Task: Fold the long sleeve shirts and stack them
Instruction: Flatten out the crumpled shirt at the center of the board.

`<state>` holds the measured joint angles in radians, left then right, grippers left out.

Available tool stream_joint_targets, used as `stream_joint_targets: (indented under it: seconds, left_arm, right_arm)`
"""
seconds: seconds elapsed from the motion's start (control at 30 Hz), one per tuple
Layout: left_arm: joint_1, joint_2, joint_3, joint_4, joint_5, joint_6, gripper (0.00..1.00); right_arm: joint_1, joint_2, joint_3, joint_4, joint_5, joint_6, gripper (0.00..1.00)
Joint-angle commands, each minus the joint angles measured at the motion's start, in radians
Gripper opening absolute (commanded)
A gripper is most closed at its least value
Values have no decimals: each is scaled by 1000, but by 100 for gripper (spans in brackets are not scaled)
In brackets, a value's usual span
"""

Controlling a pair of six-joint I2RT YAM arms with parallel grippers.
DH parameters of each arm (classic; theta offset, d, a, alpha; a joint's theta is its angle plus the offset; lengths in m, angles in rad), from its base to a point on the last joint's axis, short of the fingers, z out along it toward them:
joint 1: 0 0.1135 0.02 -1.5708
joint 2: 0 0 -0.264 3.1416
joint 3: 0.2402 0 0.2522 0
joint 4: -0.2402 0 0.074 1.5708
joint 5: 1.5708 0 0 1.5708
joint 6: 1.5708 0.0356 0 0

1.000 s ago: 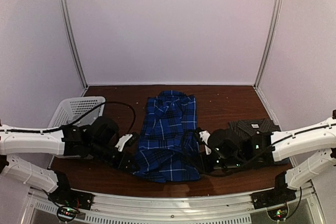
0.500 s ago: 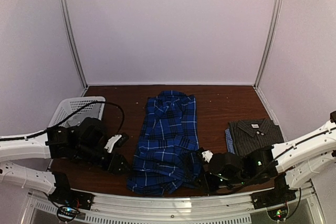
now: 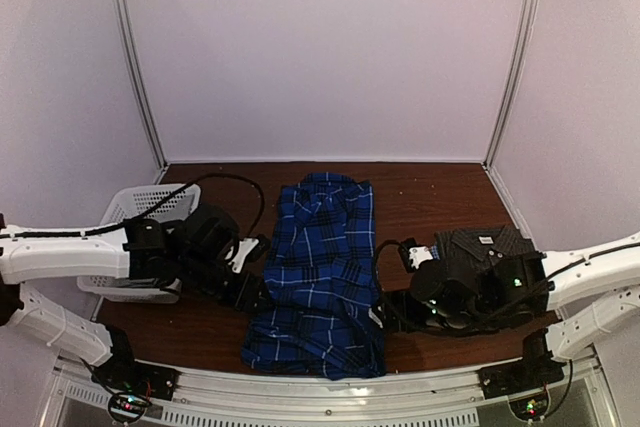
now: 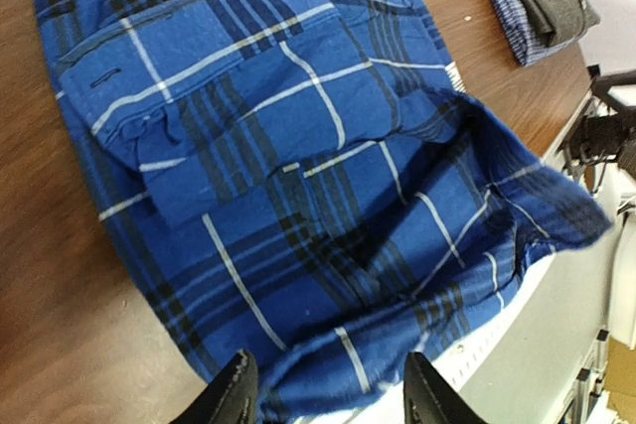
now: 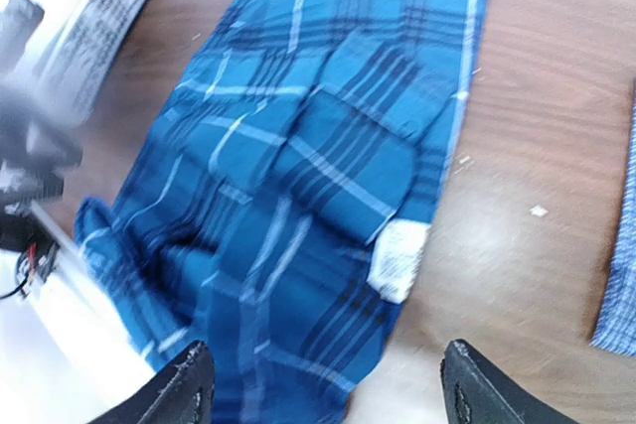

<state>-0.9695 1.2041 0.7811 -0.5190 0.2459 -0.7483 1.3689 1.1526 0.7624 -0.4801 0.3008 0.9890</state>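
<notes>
Closest in, the hem of the blue plaid shirt [image 3: 318,282] is bunched up right at the front edge of the counter [image 3: 430,192], and from the left wrist view it looks like it laps slightly over that edge. Both arms sit low on either side of it.

The left gripper [image 4: 333,399] is at the shirt's left side with its fingers partly spread, hovering over the rumpled hem with nothing pinched between them. The right gripper [image 5: 333,389] is at the right side, spread wider, also holding nothing – just cloth and bare wood below it.

Going further back, the shirt lies lengthwise down the middle of the counter, collar at the far end. Its sleeves are folded in across the body, with a buttoned cuff [image 4: 109,76] lying on top, and a white label [image 5: 397,260] shows at its right edge.

Off to the right, well apart from it, the dark grey checked shirt [image 3: 490,242] is folded and sits on top of the pale blue checked shirt [image 4: 507,17]. The right arm partly hides that stack from above.

On the left there's a white mesh basket [image 3: 140,212] beside the left arm – can't tell what's in it.
</notes>
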Motion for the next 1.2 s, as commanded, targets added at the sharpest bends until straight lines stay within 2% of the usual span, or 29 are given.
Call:
stream_joint_targets:
  seconds: [0.0,0.13,0.27,0.43,0.57,0.8,0.93,1.03,1.17]
  left_arm:
    - [4,114,47,76,53,76,52]
    - [-10,155,-2,121,131,57,47]
    - [-56,140,-93,170,191,9,42]
    - [-165,129,-185,213,209,-71,38]
    - [-189,100,-217,221,200,-114,37]
    - [-181,44,-31,60,22,-72,39]
    - [-117,40,61,24,-60,-25,46]
    - [-34,114,124,28,-86,32,50]
    - [38,262,212,67,-117,100,53]
  right_arm:
    - [-44,35,10,21,49,-48,80]
    - [-47,112,17,85,-28,-94,77]
    - [-26,225,32,125,-107,-113,65]
    - [38,318,20,192,-176,-104,63]
    - [83,357,-6,209,-214,-86,64]
    - [99,312,4,141,-193,-77,70]
    - [74,207,24,98,-106,-72,74]
    - [1,155,17,107,-60,-68,75]
    - [-106,163,24,188,-37,-100,75]
